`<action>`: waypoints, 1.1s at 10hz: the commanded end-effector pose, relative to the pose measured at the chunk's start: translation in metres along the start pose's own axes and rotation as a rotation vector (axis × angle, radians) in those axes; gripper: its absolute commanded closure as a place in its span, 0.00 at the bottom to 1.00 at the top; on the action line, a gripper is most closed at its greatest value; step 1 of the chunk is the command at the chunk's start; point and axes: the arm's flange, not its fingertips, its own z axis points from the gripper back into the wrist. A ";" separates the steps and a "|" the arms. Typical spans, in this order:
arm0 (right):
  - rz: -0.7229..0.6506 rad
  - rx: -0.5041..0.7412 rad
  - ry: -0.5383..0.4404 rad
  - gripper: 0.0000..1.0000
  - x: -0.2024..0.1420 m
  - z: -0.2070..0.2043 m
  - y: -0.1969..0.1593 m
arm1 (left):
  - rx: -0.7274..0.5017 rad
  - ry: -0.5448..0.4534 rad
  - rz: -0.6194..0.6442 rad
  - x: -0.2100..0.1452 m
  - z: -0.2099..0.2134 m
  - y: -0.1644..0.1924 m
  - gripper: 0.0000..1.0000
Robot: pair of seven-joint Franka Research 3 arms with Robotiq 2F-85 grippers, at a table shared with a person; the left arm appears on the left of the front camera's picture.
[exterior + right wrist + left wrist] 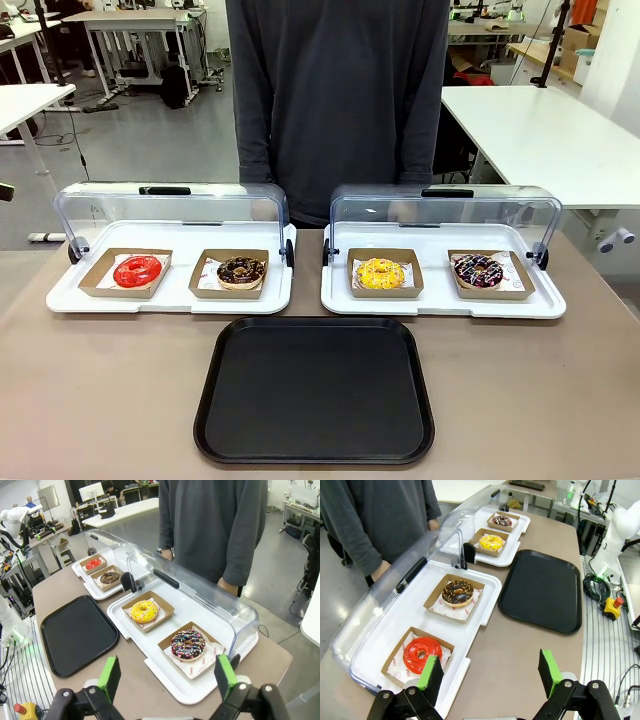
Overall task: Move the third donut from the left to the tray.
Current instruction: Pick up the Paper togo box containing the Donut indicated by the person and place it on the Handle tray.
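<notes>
My left gripper [490,674] and right gripper [167,674] both hung with jaws spread wide, grasping nothing, while the yellow third donut [380,272] sat in its cardboard holder [357,287] just beyond the tray [315,400], off its far right corner.

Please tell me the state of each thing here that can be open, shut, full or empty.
Left lid, open.
Right lid, open.
Black tray, empty.
Yellow donut, untouched, not yet on the tray.
Left gripper, open.
Right gripper, open.
</notes>
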 end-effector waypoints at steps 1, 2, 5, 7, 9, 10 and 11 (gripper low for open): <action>0.026 -0.002 -0.028 0.00 0.002 -0.002 -0.003 | -0.004 -0.004 -0.006 0.001 0.001 0.001 0.00; 0.026 -0.002 -0.028 0.00 0.002 -0.002 -0.003 | -0.004 -0.004 -0.006 0.001 0.001 0.001 0.00; 0.026 -0.002 -0.028 0.00 0.002 -0.002 -0.003 | -0.004 -0.004 -0.006 0.001 0.001 0.001 0.00; 0.026 -0.002 -0.028 0.00 0.002 -0.002 -0.003 | -0.004 -0.004 -0.006 0.001 0.001 0.001 0.00; 0.026 -0.002 -0.028 0.00 0.002 -0.002 -0.003 | -0.004 -0.004 -0.006 0.001 0.001 0.001 0.00; 0.026 -0.002 -0.028 0.00 0.002 -0.002 -0.003 | -0.004 -0.004 -0.006 0.001 0.001 0.001 0.00; 0.026 -0.002 -0.028 0.00 0.002 -0.002 -0.003 | -0.004 -0.004 -0.006 0.001 0.001 0.001 0.00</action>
